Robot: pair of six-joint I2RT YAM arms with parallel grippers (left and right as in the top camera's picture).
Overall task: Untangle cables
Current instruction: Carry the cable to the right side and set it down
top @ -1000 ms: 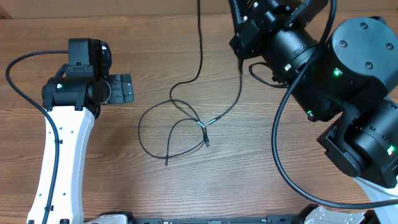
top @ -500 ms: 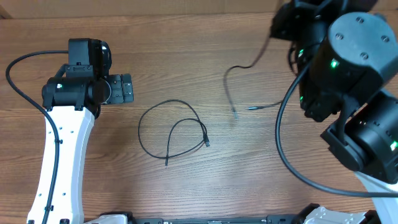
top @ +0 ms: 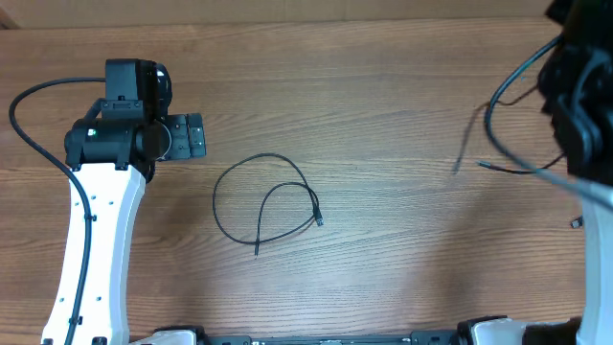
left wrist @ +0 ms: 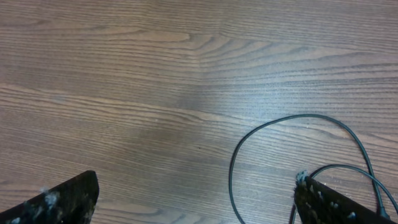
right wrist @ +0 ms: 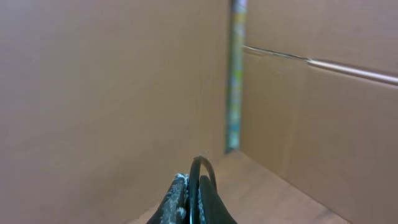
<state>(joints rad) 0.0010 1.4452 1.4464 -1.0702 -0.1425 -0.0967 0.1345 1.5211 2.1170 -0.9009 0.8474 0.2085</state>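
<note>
One thin black cable [top: 263, 201] lies as a loose loop on the wooden table at the middle, one plug end at its lower right, the other at its bottom. It also shows in the left wrist view [left wrist: 292, 149]. My left gripper [top: 196, 136] is open and empty, to the left of and above the loop. My right gripper [right wrist: 198, 199] is shut on a second thin black cable [right wrist: 196, 177]. In the overhead view this second cable [top: 503, 144] hangs at the far right, its loose ends dangling over the table, apart from the loop.
My right arm [top: 579, 105] fills the far right edge of the overhead view. A small dark piece [top: 576, 222] lies near the right edge. The right wrist view faces brown cardboard walls [right wrist: 93, 93].
My right gripper has carried its cable far to the right, pulling it free of the looped cable. The loop stays in place. The left arm has not moved.
</note>
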